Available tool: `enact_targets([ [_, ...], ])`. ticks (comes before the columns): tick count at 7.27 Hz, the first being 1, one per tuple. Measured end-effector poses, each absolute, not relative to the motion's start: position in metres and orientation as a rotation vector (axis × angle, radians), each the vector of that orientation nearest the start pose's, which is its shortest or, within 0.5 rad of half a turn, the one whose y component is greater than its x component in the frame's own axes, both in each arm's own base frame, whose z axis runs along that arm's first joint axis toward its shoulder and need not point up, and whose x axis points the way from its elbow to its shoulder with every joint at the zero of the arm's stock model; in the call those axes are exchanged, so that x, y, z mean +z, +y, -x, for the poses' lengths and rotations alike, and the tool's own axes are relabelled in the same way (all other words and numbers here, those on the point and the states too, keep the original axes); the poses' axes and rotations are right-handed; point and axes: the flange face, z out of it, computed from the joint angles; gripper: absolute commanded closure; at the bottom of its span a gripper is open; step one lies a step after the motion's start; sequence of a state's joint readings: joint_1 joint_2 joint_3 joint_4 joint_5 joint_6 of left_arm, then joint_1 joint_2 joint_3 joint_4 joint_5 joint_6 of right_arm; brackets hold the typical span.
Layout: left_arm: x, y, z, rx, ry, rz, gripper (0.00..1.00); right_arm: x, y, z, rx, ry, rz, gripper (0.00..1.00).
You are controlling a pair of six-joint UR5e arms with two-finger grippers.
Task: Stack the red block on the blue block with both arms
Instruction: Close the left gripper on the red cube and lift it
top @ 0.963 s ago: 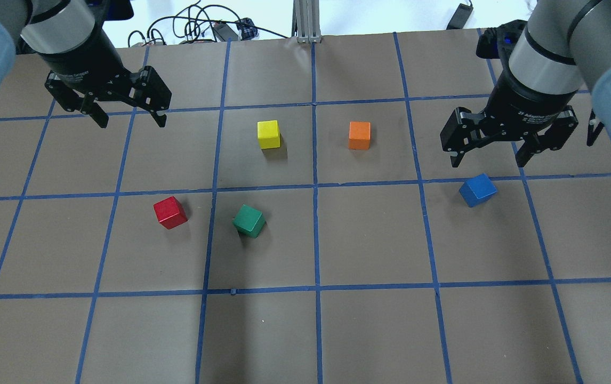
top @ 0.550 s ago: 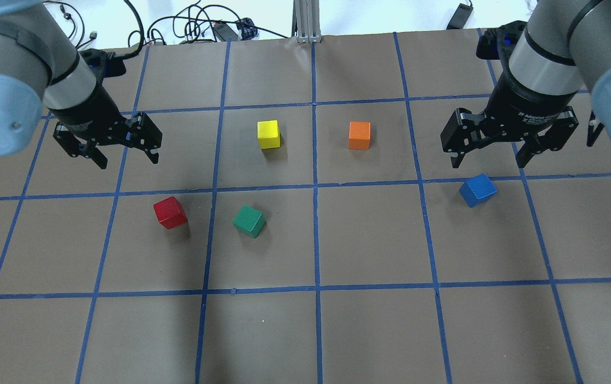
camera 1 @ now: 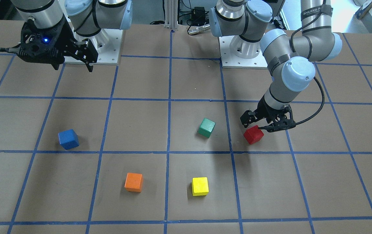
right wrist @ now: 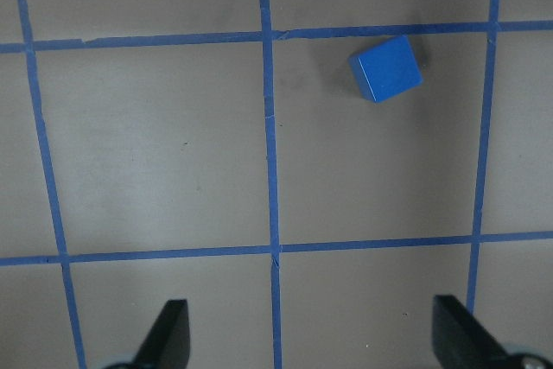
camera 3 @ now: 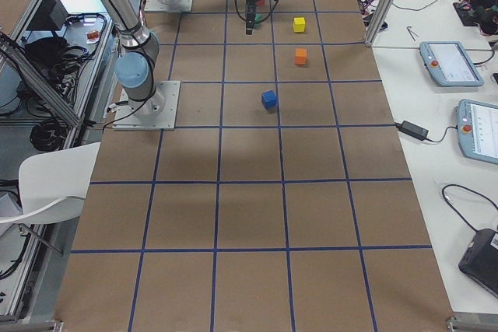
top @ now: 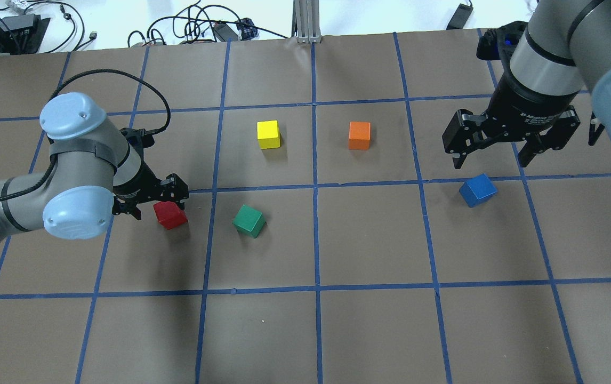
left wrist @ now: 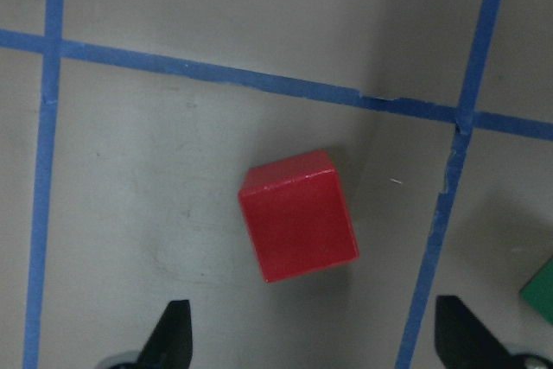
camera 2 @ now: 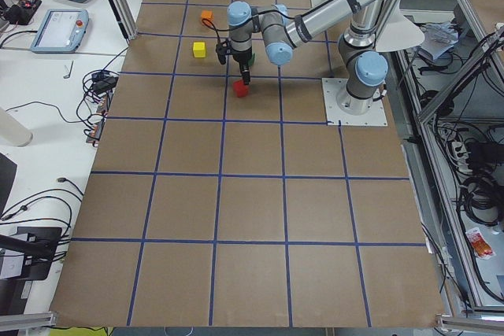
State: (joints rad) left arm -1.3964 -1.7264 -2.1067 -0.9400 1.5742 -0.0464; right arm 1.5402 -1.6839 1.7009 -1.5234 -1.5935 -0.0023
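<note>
Shows left gripper [left wrist: 315, 343], jaws wide, low over brown paper counter [top: 369, 240], with small matte red cube [left wrist: 298, 226] skewed at 12 o'clock of it. Square wrist to cube faces, centre, then lower. Seen overhead, places small matte blue cube [top: 477, 190] far off at 3 o'clock, near wide-open right gripper [top: 492, 160].

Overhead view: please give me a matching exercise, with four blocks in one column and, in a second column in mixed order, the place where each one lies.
Blocks:
1. red block
2. blue block
3. green block
4. yellow block

Places:
A. left of the orange block, in the far row
B. at the open left end effector, on the view's left
C. just right of the red block, in the near row
D. close to the open right end effector, on the view's right

Pairs: 1-B; 2-D; 3-C; 4-A.
</note>
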Motion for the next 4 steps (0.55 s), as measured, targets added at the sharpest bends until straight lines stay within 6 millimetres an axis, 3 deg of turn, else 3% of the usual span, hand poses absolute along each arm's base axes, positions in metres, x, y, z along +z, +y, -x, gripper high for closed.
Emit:
enact_targets([
  [1,0.207,-0.474,0.051,0.104,3.116,0.361,0.24,0.473,-0.441,-0.118,0.100,3.160,-0.034,0.00],
  [2,0.193,-0.474,0.051,0.101,3.114,0.358,0.94,0.473,-0.442,-0.118,0.099,3.160,-0.030,0.00],
  [3,0.187,-0.477,0.050,0.091,3.115,0.335,1.00,0.474,-0.442,-0.118,0.098,3.160,-0.029,0.00],
  [4,0.188,-0.484,0.048,0.076,3.116,0.306,1.00,0.474,-0.442,-0.117,0.096,3.161,-0.029,0.00],
])
